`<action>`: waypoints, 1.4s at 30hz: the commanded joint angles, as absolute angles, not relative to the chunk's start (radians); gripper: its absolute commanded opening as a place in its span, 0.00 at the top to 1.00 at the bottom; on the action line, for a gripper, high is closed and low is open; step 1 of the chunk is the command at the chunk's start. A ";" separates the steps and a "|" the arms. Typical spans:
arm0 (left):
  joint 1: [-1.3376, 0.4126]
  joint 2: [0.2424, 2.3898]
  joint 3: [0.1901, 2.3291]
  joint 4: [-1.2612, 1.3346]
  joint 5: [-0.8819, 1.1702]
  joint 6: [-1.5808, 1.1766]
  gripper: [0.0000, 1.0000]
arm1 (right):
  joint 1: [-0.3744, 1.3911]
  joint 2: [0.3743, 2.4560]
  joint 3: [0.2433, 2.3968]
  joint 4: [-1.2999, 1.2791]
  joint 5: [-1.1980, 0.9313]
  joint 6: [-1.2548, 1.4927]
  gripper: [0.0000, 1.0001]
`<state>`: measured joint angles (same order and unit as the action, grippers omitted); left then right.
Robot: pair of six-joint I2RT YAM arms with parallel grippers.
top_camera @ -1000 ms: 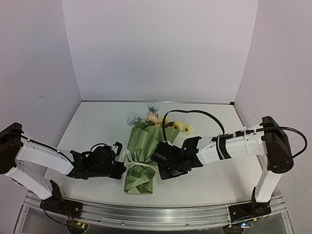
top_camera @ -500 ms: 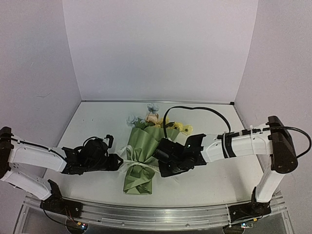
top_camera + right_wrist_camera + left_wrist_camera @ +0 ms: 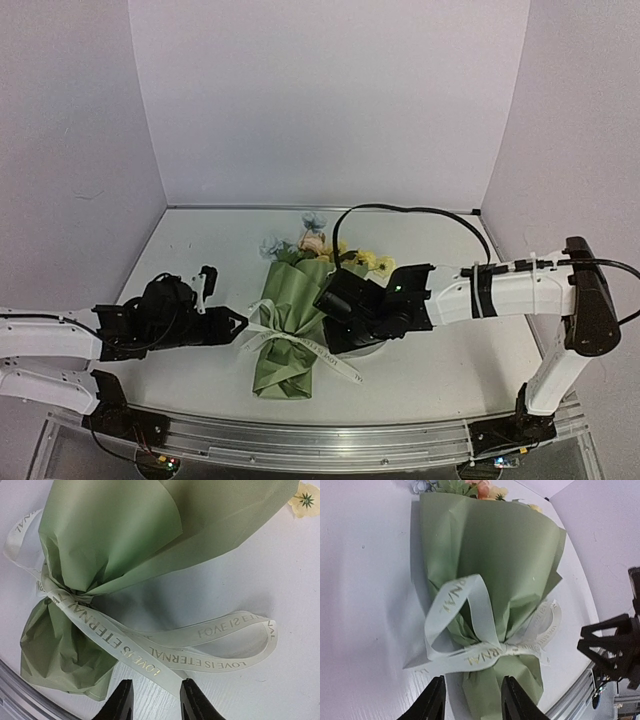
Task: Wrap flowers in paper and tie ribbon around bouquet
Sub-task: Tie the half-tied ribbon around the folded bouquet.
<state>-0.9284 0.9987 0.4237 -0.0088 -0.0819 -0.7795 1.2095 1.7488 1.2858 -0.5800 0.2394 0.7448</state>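
The bouquet [image 3: 290, 325] lies on the table, a cone of olive-green paper [image 3: 495, 555] with the flowers [image 3: 315, 242] at its far, wide end. The cream ribbon [image 3: 305, 345] is knotted around its narrow waist, with loops and tails [image 3: 210, 662] lying loose on both sides. My left gripper [image 3: 238, 323] stands open just left of the waist, its jaws clear of the paper and holding nothing. My right gripper [image 3: 324, 322] is open on the right. One ribbon tail lies flat between its fingertips [image 3: 157, 682], not pinched.
White walls close the table at the back and sides. An aluminium rail [image 3: 320, 440] runs along the near edge. A black cable [image 3: 400, 210] arcs above the right arm. One yellow bloom [image 3: 304, 502] lies beside the paper's rim.
Both grippers went from shut on the ribbon ends to open. The left arm drew back to the left, the right one slightly away, and the ribbon tails dropped onto the table.
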 commanded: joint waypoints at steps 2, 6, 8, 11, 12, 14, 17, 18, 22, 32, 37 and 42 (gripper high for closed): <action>-1.068 1.000 0.383 -0.096 -0.188 -0.837 0.62 | 1.209 1.680 1.298 -0.584 0.299 0.715 0.62; -1.104 1.124 0.403 -0.040 -0.274 -0.816 0.61 | 1.206 1.624 1.259 -0.542 0.355 0.720 0.58; -1.104 1.214 0.447 -0.010 -0.300 -0.772 0.58 | 1.204 1.589 1.235 -0.520 0.391 0.727 0.56; -1.103 1.331 0.516 0.012 -0.321 -0.716 0.55 | 1.201 1.531 1.197 -0.485 0.467 0.737 0.53; -1.102 1.355 0.532 0.023 -0.320 -0.699 0.55 | 1.199 1.509 1.182 -0.476 0.489 0.738 0.51; -1.103 1.406 0.559 0.026 -0.317 -0.677 0.55 | 1.191 1.469 1.156 -0.465 0.529 0.737 0.48; -1.103 1.437 0.581 0.030 -0.308 -0.645 0.54 | 1.186 1.420 1.123 -0.446 0.568 0.725 0.45; -1.103 1.448 0.590 0.024 -0.307 -0.634 0.53 | 1.185 1.409 1.114 -0.440 0.575 0.718 0.43; -1.103 1.500 0.646 -0.030 -0.336 -0.590 0.50 | 1.184 1.390 1.100 -0.423 0.577 0.688 0.39; -1.101 1.581 0.700 -0.027 -0.368 -0.540 0.60 | 1.184 1.391 1.093 -0.385 0.535 0.664 0.41; -1.100 1.579 0.686 -0.005 -0.356 -0.527 0.77 | 1.184 1.408 1.096 -0.376 0.510 0.663 0.43; -1.100 1.585 0.678 0.020 -0.344 -0.528 0.95 | 1.184 1.432 1.106 -0.363 0.464 0.652 0.43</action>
<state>-1.1007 1.5787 0.6640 -0.0244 -0.3418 -0.5418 1.1851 1.4108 1.0939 -0.4024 0.5016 0.6762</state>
